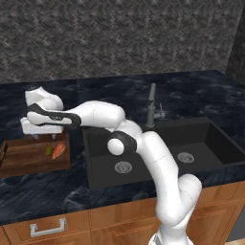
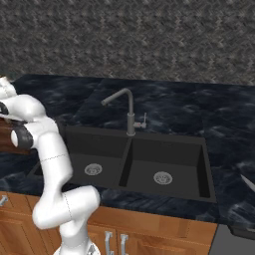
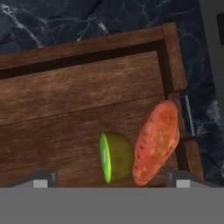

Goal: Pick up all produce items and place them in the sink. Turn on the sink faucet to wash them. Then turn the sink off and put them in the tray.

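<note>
The two produce items lie side by side in the brown wooden tray (image 3: 78,92), near its right-hand corner in the hand view: an orange-red elongated piece (image 3: 157,142) and a small yellow-green lime-like piece (image 3: 116,156). My gripper (image 3: 111,183) hovers just above them, open, with its fingertips (image 3: 41,181) wide apart on either side and touching neither. In the left base view the gripper (image 1: 44,138) hangs over the tray (image 1: 24,162), with the orange-red piece (image 1: 59,151) and the lime-like piece (image 1: 49,150) below it. The black double sink (image 1: 103,143) and its grey faucet (image 1: 151,106) stand to the right.
The dark marbled counter (image 1: 48,196) runs around the tray and the sink (image 2: 134,144), and the faucet (image 2: 127,107) rises behind the divider. A rough stone wall backs the counter. Wooden cabinet fronts with a metal handle (image 1: 48,228) lie below.
</note>
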Robot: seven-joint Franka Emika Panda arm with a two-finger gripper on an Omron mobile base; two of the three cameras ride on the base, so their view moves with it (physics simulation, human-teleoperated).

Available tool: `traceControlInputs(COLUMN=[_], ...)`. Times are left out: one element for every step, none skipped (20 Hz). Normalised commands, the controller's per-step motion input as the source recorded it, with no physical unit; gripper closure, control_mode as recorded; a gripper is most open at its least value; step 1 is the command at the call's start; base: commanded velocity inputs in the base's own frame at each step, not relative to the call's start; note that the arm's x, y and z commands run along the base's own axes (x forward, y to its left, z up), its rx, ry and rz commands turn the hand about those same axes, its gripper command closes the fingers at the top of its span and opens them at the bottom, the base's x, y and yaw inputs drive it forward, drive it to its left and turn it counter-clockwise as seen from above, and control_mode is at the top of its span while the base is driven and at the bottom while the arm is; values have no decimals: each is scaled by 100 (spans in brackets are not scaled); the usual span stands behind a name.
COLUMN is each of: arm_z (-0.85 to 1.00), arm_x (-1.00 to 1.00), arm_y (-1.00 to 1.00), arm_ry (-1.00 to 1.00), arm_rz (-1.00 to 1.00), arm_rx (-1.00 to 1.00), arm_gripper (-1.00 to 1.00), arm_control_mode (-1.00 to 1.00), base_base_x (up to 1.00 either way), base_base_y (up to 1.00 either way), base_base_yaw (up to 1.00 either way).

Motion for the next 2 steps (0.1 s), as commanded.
traceControlInputs(arm_z=[0, 0], arm_x=[-5, -14], arm_y=[0, 0], arm_ry=[-3, -4], arm_rz=[-4, -1], arm_rx=[0, 0], arm_gripper=[-100, -100], arm_control_mode=[-100, -100], base_base_x=[0, 0], base_base_y=[0, 0], base_base_yaw=[0, 0])
